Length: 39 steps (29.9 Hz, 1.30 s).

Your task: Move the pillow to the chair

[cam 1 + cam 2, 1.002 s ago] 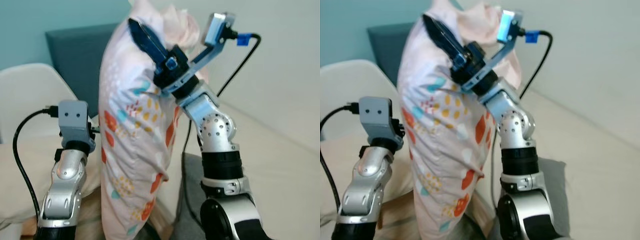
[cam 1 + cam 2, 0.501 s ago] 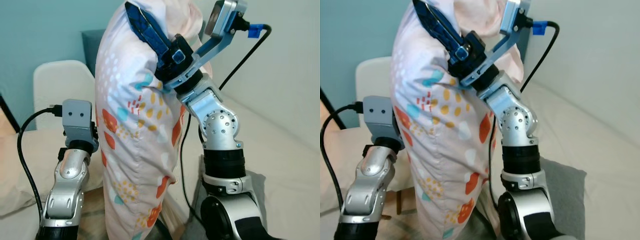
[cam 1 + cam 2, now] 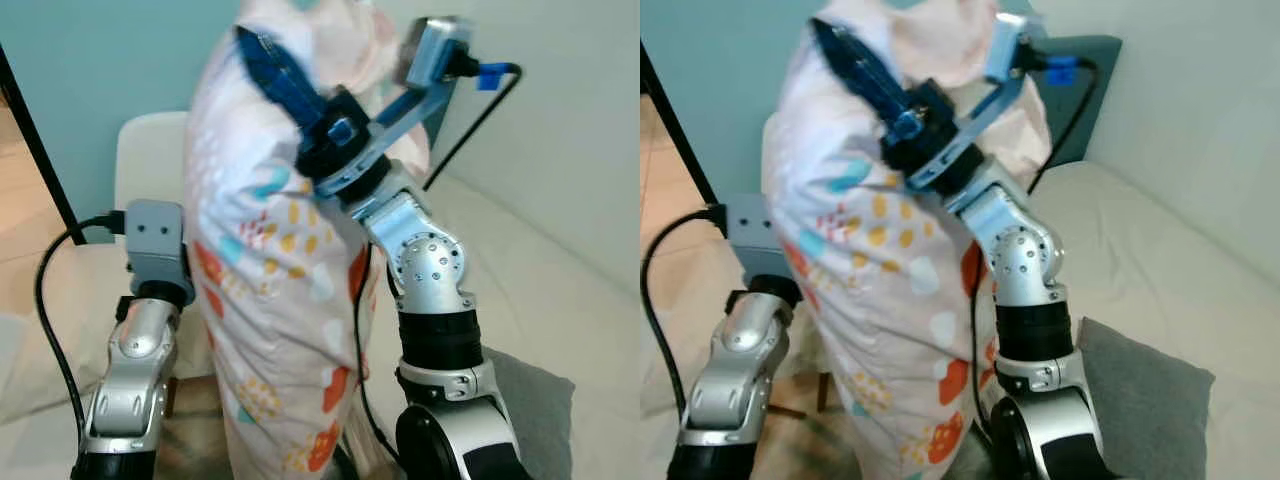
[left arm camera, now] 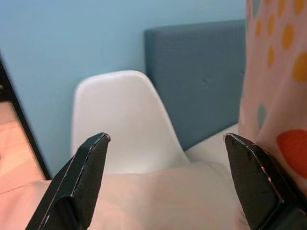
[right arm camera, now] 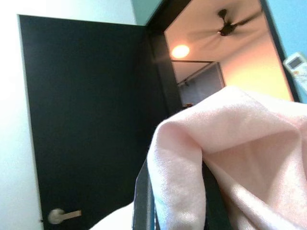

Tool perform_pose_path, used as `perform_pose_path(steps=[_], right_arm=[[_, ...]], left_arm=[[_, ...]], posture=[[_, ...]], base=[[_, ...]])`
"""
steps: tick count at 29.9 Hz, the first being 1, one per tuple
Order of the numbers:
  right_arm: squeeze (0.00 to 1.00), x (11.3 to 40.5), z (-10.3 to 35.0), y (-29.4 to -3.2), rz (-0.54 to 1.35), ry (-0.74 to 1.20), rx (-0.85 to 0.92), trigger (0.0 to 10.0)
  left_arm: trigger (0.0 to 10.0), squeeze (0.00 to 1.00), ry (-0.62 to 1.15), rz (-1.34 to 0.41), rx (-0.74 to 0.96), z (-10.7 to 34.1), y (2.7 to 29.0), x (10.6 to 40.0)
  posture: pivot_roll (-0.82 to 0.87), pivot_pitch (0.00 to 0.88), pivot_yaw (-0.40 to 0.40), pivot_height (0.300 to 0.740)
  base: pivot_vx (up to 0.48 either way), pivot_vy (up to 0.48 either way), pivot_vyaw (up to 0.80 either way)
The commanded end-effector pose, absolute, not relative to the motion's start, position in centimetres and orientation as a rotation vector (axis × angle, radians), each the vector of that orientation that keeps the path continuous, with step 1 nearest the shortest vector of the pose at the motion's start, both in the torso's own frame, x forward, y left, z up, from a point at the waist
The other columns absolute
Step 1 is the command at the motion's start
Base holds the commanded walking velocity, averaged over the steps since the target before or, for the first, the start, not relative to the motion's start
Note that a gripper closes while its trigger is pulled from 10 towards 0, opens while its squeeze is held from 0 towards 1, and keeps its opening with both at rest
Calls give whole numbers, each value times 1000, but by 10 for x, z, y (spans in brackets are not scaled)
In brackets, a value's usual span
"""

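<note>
Teal wall (image 3: 100, 60) behind, cream bed (image 3: 530, 290) below, grey cushion (image 3: 1145, 405) by the base of the right arm. Nearest, left arm low beside the pillow (image 3: 270, 280), its left gripper (image 4: 165, 179) with jaws spread wide and empty, the pillow's pink, dotted side just touching or beside one finger. Right arm raised high, right gripper (image 3: 285, 90) with jaws clamped on the upper part of the pillow, pink fabric bunched between the black fingers (image 5: 144, 201) in the right wrist view. Pillow hanging upright from that grip, long and pale pink with orange, yellow and teal spots, lower end down between the two arms. Beyond the left jaws, white chair (image 4: 120, 120) with a rounded back, well apart from the pillow, and a dark blue headboard (image 4: 201, 72) behind it against the wall. Farther off, past the right jaws, black door (image 5: 81, 120) with a silver handle, ceiling fan (image 5: 230, 26) and a lit lamp (image 5: 180, 51).
</note>
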State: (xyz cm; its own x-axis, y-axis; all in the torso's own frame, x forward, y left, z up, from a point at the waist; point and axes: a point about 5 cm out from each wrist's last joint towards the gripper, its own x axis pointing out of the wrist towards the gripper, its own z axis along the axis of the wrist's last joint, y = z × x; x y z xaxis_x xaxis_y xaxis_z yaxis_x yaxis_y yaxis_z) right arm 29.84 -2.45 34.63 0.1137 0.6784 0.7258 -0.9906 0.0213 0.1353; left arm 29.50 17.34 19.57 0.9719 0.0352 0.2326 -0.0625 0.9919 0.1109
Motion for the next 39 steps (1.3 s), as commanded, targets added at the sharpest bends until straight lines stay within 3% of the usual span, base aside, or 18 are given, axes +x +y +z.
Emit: perform_pose_path(steps=[1,32,39], right_arm=[[0,288,359,-25,1447,-623,723,0],[0,266,371,-26,1598,-691,786,0],[0,304,334,-27,1441,-541,760,0]], left_arm=[[10000,0,-236,32,117,195,169,294],[10000,0,-244,23,111,197,166,296],[10000,0,-234,40,113,193,168,295]], posture=[[12,0,-112,740],[9,0,-111,740],[15,0,-118,740]], base=[[0,0,606],[0,0,606],[0,0,605]])
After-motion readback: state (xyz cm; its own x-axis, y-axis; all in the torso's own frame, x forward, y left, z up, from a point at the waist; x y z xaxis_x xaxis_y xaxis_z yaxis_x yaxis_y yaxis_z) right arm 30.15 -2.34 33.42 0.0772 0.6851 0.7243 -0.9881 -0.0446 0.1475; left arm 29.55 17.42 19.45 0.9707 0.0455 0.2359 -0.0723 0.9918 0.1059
